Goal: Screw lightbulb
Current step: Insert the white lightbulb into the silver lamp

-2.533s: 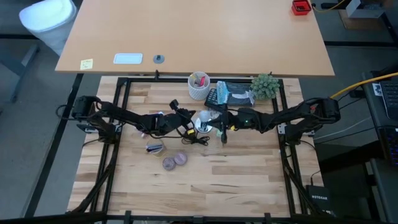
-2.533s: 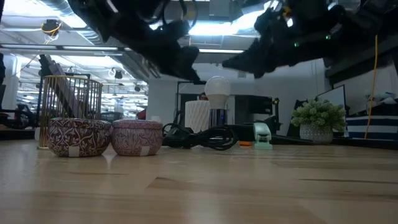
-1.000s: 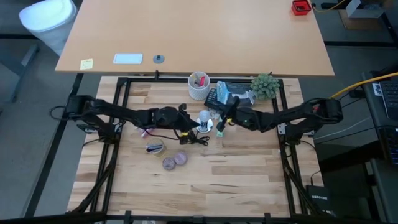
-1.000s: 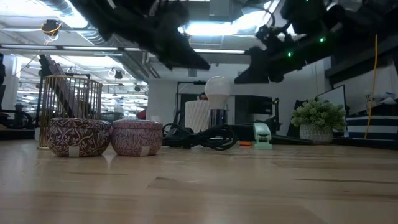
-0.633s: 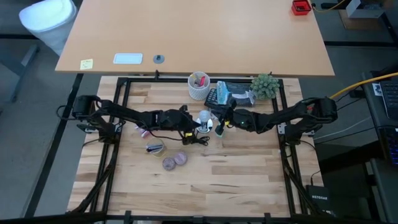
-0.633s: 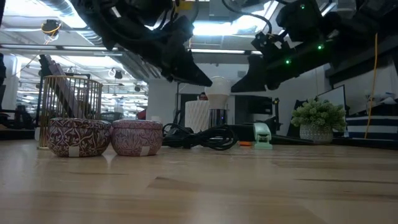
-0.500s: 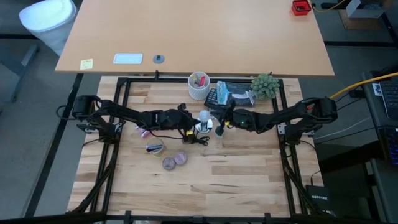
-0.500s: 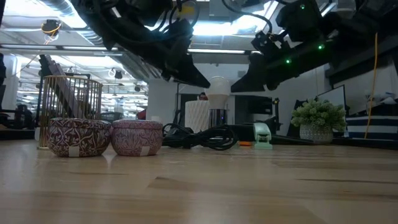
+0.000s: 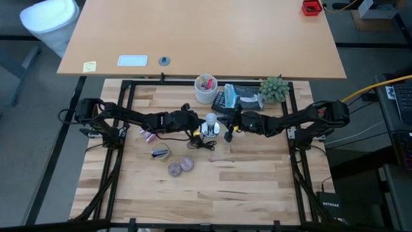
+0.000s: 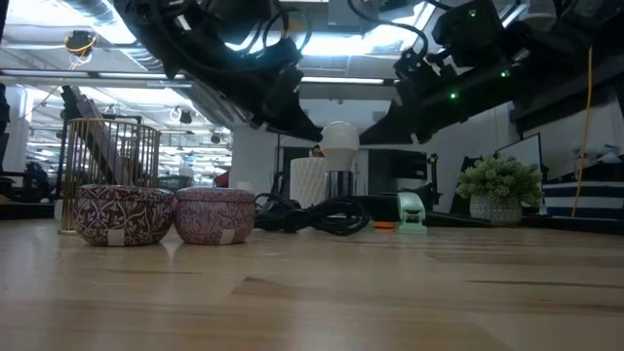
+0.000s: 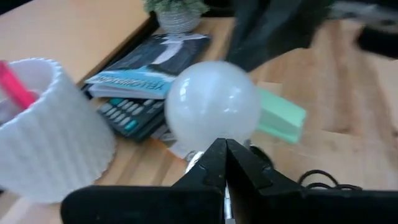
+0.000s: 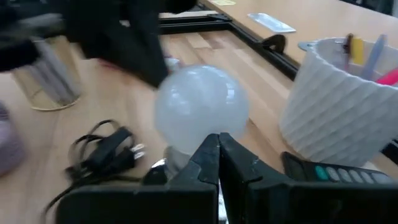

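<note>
The white lightbulb stands upright at the table's middle, its silvery base down in a holder beside a black cord. My left gripper is shut, its tip at the bulb's left side. My right gripper is shut too, its tip at the bulb's right side. In the left wrist view the shut fingers point at the lower part of the globe. In the right wrist view the fingers do the same with the globe. My left gripper has its shut fingertips at the left side of the bulb's globe, coming slanting down from the table's left; whether they touch the glass I cannot tell. My right gripper has its shut fingertips at the globe's right side, slanting down from the right; touch cannot be told either.
A white patterned cup of pens, a calculator and a booklet and a small plant stand behind the bulb. A black cord with a plug lies by it. Two purple tins and a gold wire holder sit left of it.
Both grippers have sunk and closed in on the bulb, the left one from the table's left and the right one from the right, each turning as it came. Both have stayed shut. The bulb has kept upright in its place.
</note>
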Motion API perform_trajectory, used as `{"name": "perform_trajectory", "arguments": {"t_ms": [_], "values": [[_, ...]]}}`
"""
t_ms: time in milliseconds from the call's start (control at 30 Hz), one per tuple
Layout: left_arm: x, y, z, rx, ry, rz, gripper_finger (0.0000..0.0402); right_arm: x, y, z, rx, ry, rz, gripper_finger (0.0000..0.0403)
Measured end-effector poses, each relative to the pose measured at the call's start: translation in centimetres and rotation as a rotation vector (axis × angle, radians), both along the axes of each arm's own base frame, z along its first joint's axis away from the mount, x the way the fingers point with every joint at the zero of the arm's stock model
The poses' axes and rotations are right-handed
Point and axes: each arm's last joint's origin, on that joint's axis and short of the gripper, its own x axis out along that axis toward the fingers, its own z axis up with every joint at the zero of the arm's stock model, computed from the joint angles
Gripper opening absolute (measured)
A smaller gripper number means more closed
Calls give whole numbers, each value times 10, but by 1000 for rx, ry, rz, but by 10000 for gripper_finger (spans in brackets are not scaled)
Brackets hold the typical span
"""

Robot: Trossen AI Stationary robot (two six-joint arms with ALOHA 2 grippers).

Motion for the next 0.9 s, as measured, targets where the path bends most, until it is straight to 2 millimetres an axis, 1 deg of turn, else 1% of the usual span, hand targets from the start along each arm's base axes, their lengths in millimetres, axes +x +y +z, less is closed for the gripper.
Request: {"name": "perform_trajectory", "arguments": {"t_ms": [100,267,367,500,567,700,833,900], "values": [[-1,2,-1,20,10,49,0,1,2,0,20,-4,61,3],[-2,5,-1,-4,3,91,0,1,7,0,66,-7,206,3],[-2,6,-1,-7,0,103,0,2,8,0,77,-7,236,3],[-3,8,-1,16,1,153,0,2,7,1,58,-21,221,3],[-4,8,3,20,-7,161,0,2,7,5,31,-51,218,3],[-9,4,19,23,-65,152,0,-1,6,18,-39,-92,210,3],[-14,-5,35,22,-118,129,0,-6,4,32,-116,-129,133,3],[-15,-10,40,21,-136,111,0,-8,2,38,-153,-137,77,3]]}}
